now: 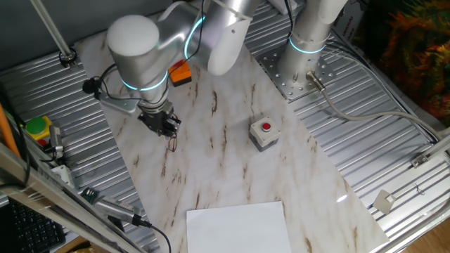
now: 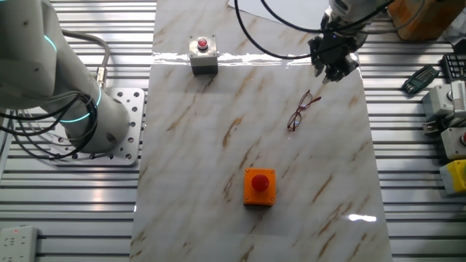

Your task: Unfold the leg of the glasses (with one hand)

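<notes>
The marble tabletop (image 2: 218, 145) fills the frame; upper right, the gripper (image 2: 335, 67) hovers above the glasses (image 2: 302, 110), jaws' state unclear. It should descend gently, catching only the leg (image 2: 312, 101), swinging outward.

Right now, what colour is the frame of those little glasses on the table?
Dark reddish-brown, thin wire, with clear lenses. The glasses show best in the other fixed view.
</notes>
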You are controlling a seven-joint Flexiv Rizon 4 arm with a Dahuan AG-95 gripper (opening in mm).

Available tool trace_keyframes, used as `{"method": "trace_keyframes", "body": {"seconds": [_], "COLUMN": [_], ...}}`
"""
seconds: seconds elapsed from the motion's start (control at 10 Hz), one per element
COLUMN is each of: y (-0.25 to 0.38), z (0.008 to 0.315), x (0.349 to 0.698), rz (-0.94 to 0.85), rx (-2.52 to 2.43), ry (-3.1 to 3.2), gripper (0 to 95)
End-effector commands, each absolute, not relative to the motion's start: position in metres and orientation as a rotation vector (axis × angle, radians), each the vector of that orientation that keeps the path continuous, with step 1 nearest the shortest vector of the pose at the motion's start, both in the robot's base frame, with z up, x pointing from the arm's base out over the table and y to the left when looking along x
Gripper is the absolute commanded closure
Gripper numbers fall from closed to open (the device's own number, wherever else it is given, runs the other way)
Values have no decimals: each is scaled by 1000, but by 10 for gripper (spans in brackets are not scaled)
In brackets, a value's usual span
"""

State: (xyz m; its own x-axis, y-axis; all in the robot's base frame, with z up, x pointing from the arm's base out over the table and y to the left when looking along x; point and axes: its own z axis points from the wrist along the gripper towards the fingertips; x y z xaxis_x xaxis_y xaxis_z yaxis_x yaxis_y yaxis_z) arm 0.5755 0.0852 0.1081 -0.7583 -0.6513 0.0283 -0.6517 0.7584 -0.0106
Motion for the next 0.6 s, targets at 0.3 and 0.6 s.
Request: {"method": "trace_keyframes", "body": {"seconds": [0.3,0.6], "y": [79,78], "z": [91,87], "x": [567,565], "rz": [87,106], "rx": [1128,1131], "ry": [-2863,-2832], "gripper": [760,760]}}
